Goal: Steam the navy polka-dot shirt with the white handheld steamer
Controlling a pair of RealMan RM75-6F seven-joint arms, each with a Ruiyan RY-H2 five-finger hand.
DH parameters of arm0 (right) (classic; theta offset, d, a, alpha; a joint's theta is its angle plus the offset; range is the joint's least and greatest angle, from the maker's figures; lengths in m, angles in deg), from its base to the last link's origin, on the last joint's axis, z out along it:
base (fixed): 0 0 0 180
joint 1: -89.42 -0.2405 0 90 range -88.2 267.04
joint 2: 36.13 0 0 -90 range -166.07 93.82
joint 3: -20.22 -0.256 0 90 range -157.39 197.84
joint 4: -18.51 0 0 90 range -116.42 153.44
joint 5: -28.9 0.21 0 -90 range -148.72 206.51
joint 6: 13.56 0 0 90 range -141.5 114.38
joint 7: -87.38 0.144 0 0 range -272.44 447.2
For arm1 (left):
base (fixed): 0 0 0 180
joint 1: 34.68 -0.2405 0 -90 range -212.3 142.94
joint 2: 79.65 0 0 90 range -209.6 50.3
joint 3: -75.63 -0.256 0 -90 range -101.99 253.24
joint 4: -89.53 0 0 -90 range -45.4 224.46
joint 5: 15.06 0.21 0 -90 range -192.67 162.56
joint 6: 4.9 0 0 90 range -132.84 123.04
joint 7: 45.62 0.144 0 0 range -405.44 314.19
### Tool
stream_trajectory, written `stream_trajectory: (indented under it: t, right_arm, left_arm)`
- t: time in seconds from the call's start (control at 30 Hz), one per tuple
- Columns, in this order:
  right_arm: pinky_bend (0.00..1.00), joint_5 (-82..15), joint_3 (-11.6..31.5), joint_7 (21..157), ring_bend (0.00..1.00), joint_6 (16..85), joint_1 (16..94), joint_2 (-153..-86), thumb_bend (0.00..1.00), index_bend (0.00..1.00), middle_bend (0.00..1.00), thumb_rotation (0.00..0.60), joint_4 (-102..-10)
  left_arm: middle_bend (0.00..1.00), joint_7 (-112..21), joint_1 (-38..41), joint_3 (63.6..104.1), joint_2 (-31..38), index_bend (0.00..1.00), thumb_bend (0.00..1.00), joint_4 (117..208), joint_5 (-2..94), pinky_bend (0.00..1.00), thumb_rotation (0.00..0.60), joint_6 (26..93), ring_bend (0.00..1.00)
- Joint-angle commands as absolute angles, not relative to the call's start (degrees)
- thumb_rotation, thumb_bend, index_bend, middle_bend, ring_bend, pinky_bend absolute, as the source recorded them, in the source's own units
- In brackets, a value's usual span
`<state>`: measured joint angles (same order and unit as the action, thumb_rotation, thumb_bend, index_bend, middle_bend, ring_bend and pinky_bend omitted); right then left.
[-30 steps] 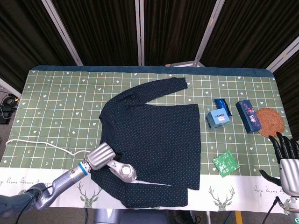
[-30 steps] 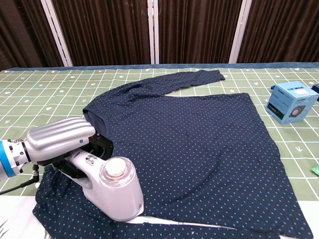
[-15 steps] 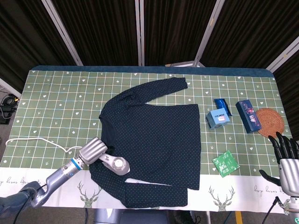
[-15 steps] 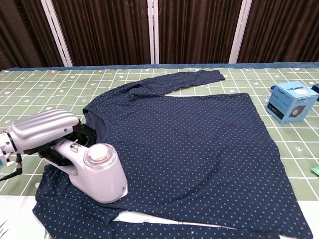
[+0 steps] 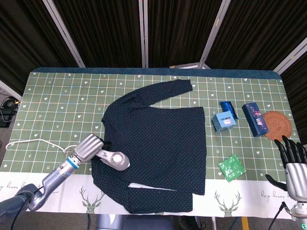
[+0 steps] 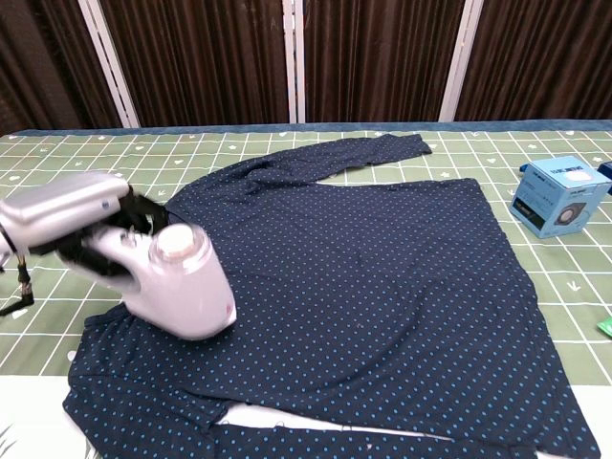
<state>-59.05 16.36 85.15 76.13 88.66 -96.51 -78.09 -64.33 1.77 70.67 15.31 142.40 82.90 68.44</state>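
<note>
The navy polka-dot shirt (image 5: pixel 158 143) (image 6: pixel 382 277) lies spread flat in the middle of the table, one sleeve reaching to the far side. My left hand (image 5: pixel 88 147) (image 6: pixel 62 212) grips the handle of the white handheld steamer (image 5: pixel 114 159) (image 6: pixel 177 283), whose head sits over the shirt's near-left part, by the collar. It looks blurred in the chest view. My right hand (image 5: pixel 293 165) hangs at the table's near-right corner, fingers spread, holding nothing.
The steamer's white cord (image 5: pixel 33 143) trails left across the green checked tablecloth (image 5: pixel 57 105). Right of the shirt are a light blue box (image 5: pixel 224 122) (image 6: pixel 560 196), a dark blue packet (image 5: pixel 254 119), a woven coaster (image 5: pixel 277 125) and a green sachet (image 5: pixel 231 167).
My left hand has drawn the steamer leftward and away from the near edge, across the shirt's lower left toward the collar. My right hand has stayed still.
</note>
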Motion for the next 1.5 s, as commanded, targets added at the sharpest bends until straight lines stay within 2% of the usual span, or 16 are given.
stream_trajectory:
  t: [0.03,0.3,0.67,0.73,0.8,0.83,0.87,0.93,0.97,1.07,1.17,1.27,1.5]
  right_arm:
    - [0.00,-59.0,16.4,85.1,0.00,76.1,88.7,-96.5,0.00,0.00,0.00,0.600,-78.1]
    - [0.00,-59.1,16.4,85.0,0.00,76.1,88.7,-96.5,0.00,0.00,0.00,0.600,-78.1]
    - [0.00,-58.9,16.5,84.6,0.00,75.4,88.4,-96.7,0.00,0.00,0.00,0.600,-78.1]
    - [0.00,-58.9,16.5,84.5,0.00,75.3,88.3,-96.7,0.00,0.00,0.00,0.600,-78.2]
    - [0.00,-58.9,16.5,84.4,0.00,75.3,88.3,-96.7,0.00,0.00,0.00,0.600,-78.2]
    - [0.00,-58.9,16.5,84.4,0.00,75.3,88.3,-96.7,0.00,0.00,0.00,0.600,-78.2]
    - [0.00,-59.0,16.5,84.4,0.00,75.4,88.3,-96.7,0.00,0.00,0.00,0.600,-78.3]
    - [0.00,-59.0,16.5,84.4,0.00,75.5,88.4,-96.7,0.00,0.00,0.00,0.600,-78.3]
    - [0.00,-59.1,16.6,84.3,0.00,75.5,88.4,-96.6,0.00,0.00,0.00,0.600,-78.3]
    - [0.00,-59.3,16.7,84.3,0.00,75.7,88.5,-96.5,0.00,0.00,0.00,0.600,-78.4]
    - [0.00,-59.6,16.8,84.3,0.00,75.8,88.5,-96.4,0.00,0.00,0.00,0.600,-78.5]
    - [0.00,-60.0,17.0,84.4,0.00,76.1,88.7,-96.2,0.00,0.00,0.00,0.600,-79.0]
    - [0.00,-61.3,17.7,84.5,0.00,76.9,89.3,-95.2,0.00,0.00,0.00,0.600,-80.1]
  left_arm:
    - [0.85,-66.0,2.2,73.7,14.2,0.96,0.80,143.2,79.5,1.00,0.600,67.7,0.83]
    - [0.85,-66.2,2.2,77.2,14.0,0.96,0.80,139.3,73.4,1.00,0.600,62.8,0.83]
    - [0.85,-68.8,0.6,76.9,16.6,0.94,0.78,129.5,70.5,1.00,0.600,57.4,0.83]
    - [0.83,-69.1,0.6,76.9,17.0,0.93,0.70,128.8,70.6,1.00,0.600,57.1,0.83]
    - [0.82,-69.1,0.6,76.9,17.1,0.90,0.47,128.4,70.5,1.00,0.600,56.7,0.82]
    - [0.81,-69.0,0.6,76.8,17.1,0.88,0.30,128.3,70.5,0.99,0.600,56.5,0.81]
    - [0.78,-68.8,0.6,76.7,17.1,0.86,0.15,128.2,70.7,0.97,0.600,56.3,0.79]
    - [0.70,-68.2,0.5,76.4,17.1,0.77,0.03,128.0,71.0,0.89,0.600,56.2,0.73]
    - [0.61,-67.9,0.4,76.2,16.9,0.69,0.00,128.1,71.0,0.80,0.600,56.0,0.67]
    - [0.32,-67.6,0.2,75.9,16.2,0.43,0.00,129.4,71.0,0.55,0.600,55.2,0.38]
    - [0.09,-67.0,0.1,75.7,14.9,0.25,0.00,131.1,71.2,0.36,0.600,55.1,0.17]
    - [0.00,-66.2,-0.5,75.5,13.3,0.15,0.00,133.8,71.4,0.29,0.600,55.9,0.08]
    - [0.00,-62.0,-3.4,77.3,7.9,0.06,0.00,143.2,70.4,0.18,0.600,62.3,0.00]
